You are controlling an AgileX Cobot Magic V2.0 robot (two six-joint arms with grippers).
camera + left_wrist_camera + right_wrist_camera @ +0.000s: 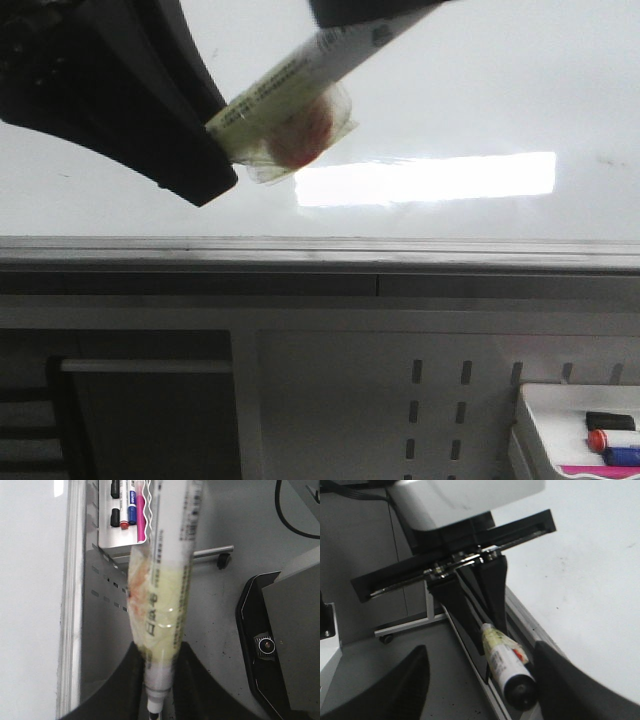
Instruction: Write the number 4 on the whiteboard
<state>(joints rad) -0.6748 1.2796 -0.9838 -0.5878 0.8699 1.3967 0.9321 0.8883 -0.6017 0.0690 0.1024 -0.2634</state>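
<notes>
Your left gripper [159, 680] is clamped on the marker [167, 580], beside the whiteboard [30, 605]. Your right gripper's [480, 685] fingers stand wide apart, holding nothing.

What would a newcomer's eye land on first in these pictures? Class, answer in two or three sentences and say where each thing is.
First, the marker wrapped in yellowish tape, clamped in the left gripper and slanting across the top of the front view. Behind it the glossy whiteboard carries a bright glare strip and no written digit that shows. At lower right, a small white tray holds spare markers.
</notes>
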